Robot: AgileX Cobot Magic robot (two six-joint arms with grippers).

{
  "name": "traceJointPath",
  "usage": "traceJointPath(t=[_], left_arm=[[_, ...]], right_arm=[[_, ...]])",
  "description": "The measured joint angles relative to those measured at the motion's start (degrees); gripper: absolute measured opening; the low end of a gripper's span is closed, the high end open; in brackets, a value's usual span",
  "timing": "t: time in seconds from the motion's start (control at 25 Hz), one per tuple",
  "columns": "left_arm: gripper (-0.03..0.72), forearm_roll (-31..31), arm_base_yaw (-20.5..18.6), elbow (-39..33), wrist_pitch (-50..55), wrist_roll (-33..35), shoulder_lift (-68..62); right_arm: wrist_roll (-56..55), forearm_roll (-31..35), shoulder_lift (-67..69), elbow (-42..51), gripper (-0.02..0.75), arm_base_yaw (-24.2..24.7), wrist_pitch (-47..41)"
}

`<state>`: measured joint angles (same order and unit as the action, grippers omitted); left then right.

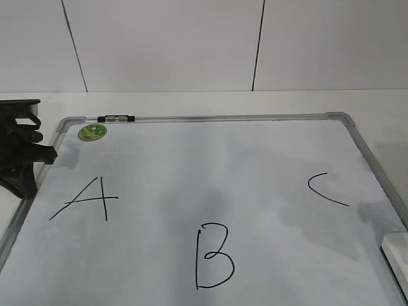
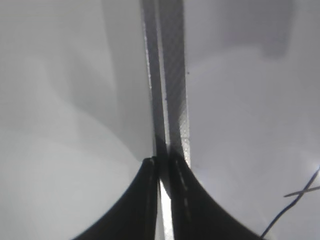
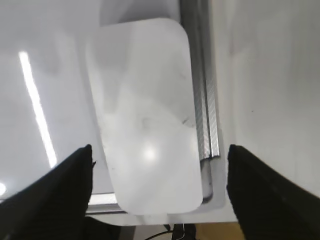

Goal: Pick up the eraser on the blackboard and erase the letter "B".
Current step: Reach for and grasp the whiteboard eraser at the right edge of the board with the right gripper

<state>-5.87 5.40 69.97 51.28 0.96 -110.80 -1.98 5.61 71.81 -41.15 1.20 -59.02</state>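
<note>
Right hand [image 3: 160, 175] wide open above eraser [image 3: 145, 115], left hand [image 2: 165, 167] closed

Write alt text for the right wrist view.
The open right claw hovers above the white eraser, its two dark fingers on either side. The eraser lies on the blackboard beside its grey metal frame, near a rounded corner.

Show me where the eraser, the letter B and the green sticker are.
eraser [image 3: 145, 115]: right wrist view, middle of its white top.
letter B [image 1: 212, 256]: exterior view, on its middle strokes.
green sticker [image 1: 92, 132]: exterior view, centre of the round sticker.
</note>
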Motion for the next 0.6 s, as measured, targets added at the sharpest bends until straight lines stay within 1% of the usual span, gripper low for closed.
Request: traceJointPath(t=[0.16,0.28,0.4,0.48,0.6], left_arm=[[0.025,0.0,0.0,0.0,0.0,0.0,0.0],[0.025,0.0,0.0,0.0,0.03,0.0,0.0],[0.025,-0.04,0.0,0.0,0.03,0.0,0.0],[0.025,-0.04,0.0,0.0,0.13,0.0,0.0],[0.025,-0.04,0.0,0.0,0.13,0.0,0.0]], right_arm=[[1.98,-0.1,3.3,0.0,0.661,0.0,4.03],[3.04,0.02,5.11,-0.12,0.652,0.0,5.09],[3.26,0.02,6.14,-0.12,0.614,0.0,5.55],[3.26,0.02,6.36,-0.12,0.575,0.0,5.55],[3.26,0.02,6.47,-0.12,0.546,0.0,5.55]])
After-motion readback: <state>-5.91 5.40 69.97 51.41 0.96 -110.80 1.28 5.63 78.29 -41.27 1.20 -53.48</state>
